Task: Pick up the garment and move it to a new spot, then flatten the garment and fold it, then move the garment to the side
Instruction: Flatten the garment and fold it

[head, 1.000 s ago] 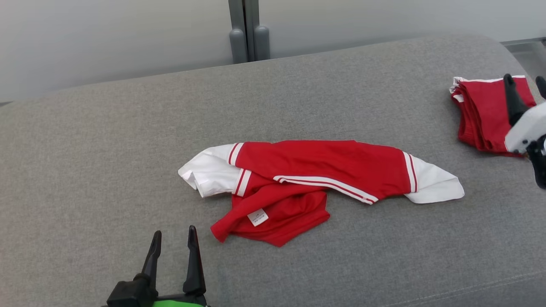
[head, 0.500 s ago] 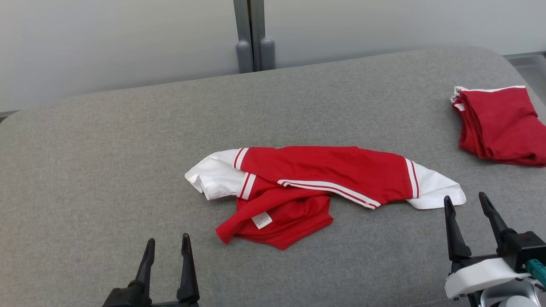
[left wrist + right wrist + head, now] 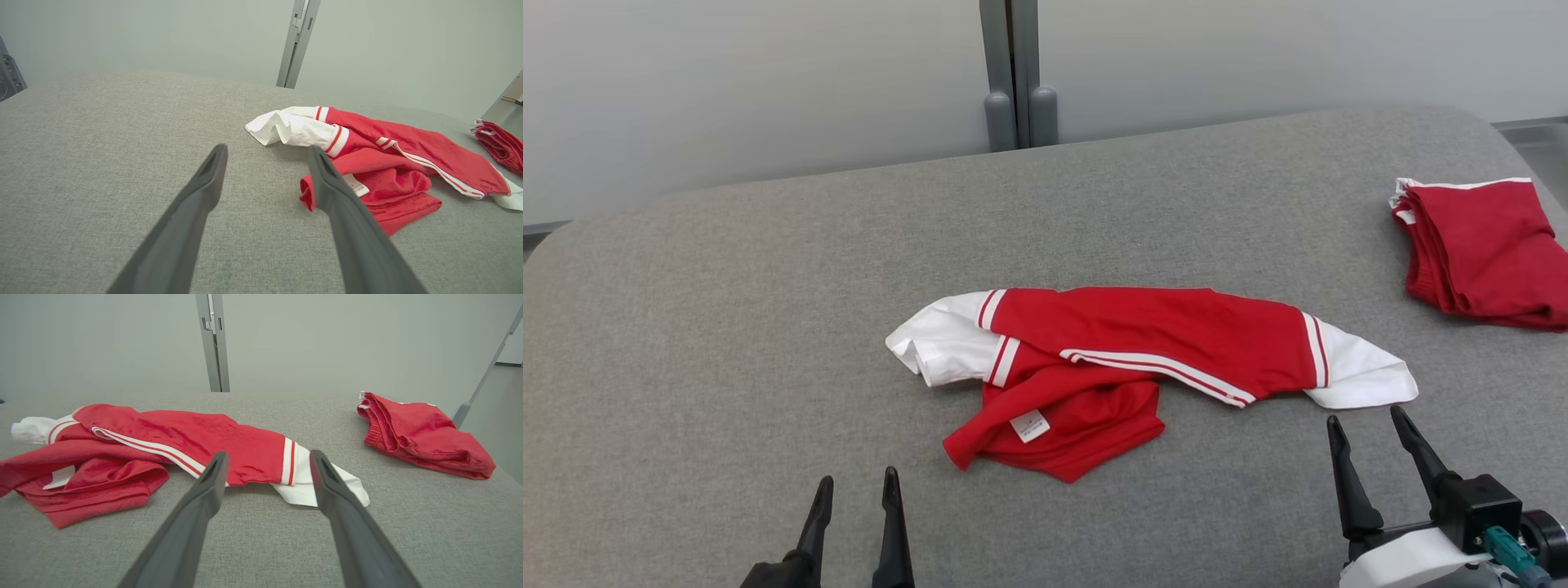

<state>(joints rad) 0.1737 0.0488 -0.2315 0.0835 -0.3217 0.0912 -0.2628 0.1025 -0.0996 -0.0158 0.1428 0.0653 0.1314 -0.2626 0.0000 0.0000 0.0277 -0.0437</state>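
Head view, near edge: left gripper [image 3: 858,475] and right gripper [image 3: 1365,416], two in all, bodies cut off at the bottom, both spread wide and holding nothing. Just beyond, one crumpled red-and-white garment [image 3: 1143,343] lies mid grey cushion [image 3: 727,327], lapped over itself. Its label [image 3: 1029,425] is unreadable. Far right, one folded red pile [image 3: 1486,245] is clipped by the frame.

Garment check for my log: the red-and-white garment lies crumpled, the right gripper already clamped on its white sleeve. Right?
Not clamped: the right wrist view shows the right gripper open, holding nothing, near the white sleeve. The red-and-white garment does lie crumpled.
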